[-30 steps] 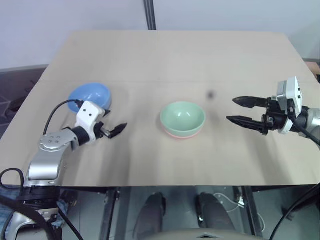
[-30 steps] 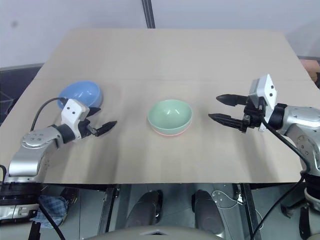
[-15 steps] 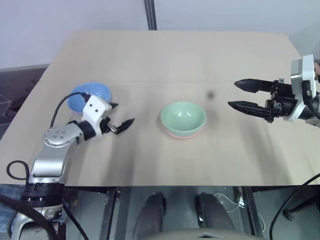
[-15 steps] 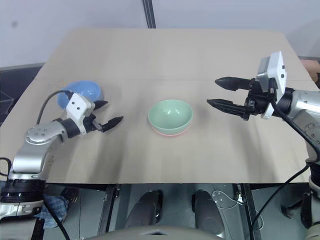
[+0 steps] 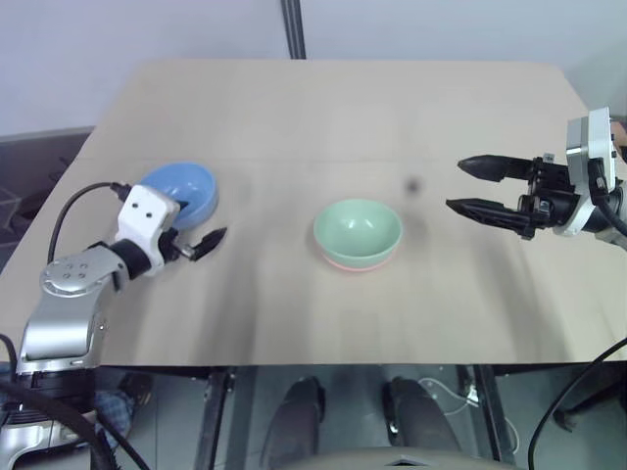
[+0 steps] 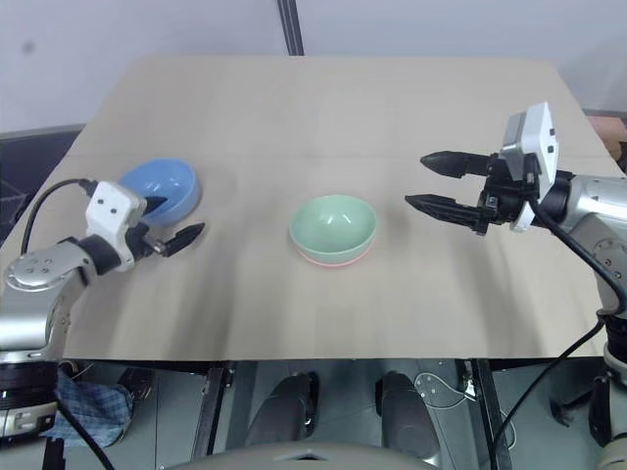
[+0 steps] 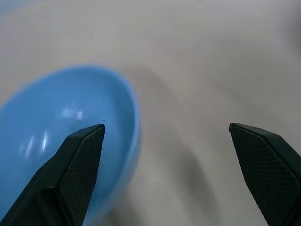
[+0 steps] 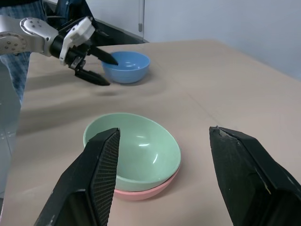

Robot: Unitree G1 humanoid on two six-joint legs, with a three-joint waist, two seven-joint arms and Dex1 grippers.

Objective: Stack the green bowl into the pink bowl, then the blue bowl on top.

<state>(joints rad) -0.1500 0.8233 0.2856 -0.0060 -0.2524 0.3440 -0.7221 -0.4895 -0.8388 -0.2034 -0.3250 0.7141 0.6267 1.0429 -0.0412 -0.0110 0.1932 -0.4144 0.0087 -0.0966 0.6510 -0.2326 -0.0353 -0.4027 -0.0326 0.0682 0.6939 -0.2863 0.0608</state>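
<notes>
The green bowl [image 5: 358,228] sits nested in the pink bowl [image 5: 359,262] at the table's middle; of the pink one I see just a thin rim beneath. The blue bowl [image 5: 181,189] stands apart at the left. My left gripper [image 5: 196,225] is open at the blue bowl's near right side. In the left wrist view one finger [image 7: 77,160] hangs over the blue bowl [image 7: 56,127] and the other over bare table, so the rim lies between them. My right gripper [image 5: 458,185] hovers open and empty to the right of the stacked pair, pointing at it.
The light wooden table [image 5: 333,117] stretches bare behind the bowls. A dark post [image 5: 294,29] rises behind its far edge. The near edge runs just below my arms.
My left gripper, which had reached toward the table's middle half a second ago, has drawn back left to the blue bowl's rim. The right gripper rose slightly at first, then held still.
</notes>
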